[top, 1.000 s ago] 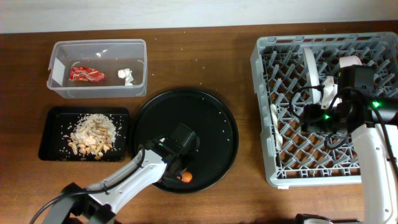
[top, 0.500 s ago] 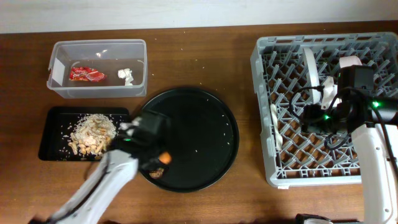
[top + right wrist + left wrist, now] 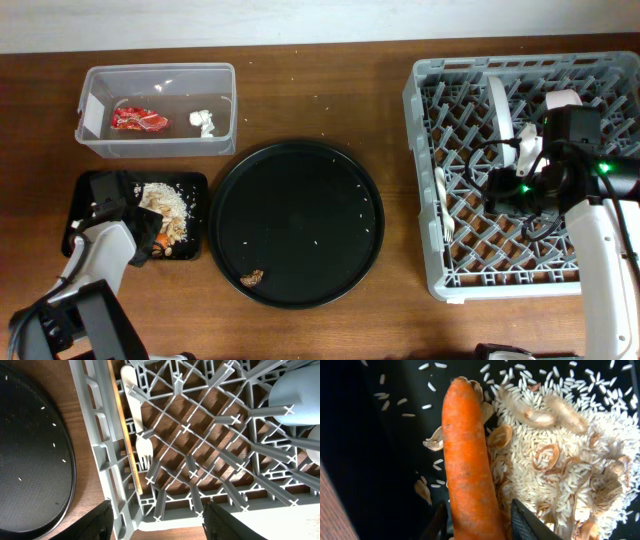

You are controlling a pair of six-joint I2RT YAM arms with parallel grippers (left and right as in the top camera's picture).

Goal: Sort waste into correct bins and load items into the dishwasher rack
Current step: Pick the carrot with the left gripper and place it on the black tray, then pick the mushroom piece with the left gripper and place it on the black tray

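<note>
Orange carrot piece [image 3: 467, 455] has its lower end between the left fingers [image 3: 522, 521], which are opening to let it go. It is over the shallow black tray [image 3: 85, 190] near the left edge of the worktop. Its far end lies over the edge of the rice and beige food scraps [image 3: 555, 475]. Whether it already rests on them cannot be told.

The step in hand is judged to be the release. It would best be made low, with the carrot kept well inside the tray's rim and along its length, so that no roll onto the worktop is risked. The left fingers should then be opened only enough to free it and lifted straight up, so that the loose rice is not scattered.

The right fingers [image 3: 97, 522] are part open and empty above the dishwasher rack [image 3: 430, 150] at the right edge, beside the white plastic fork [image 3: 137, 435].
</note>
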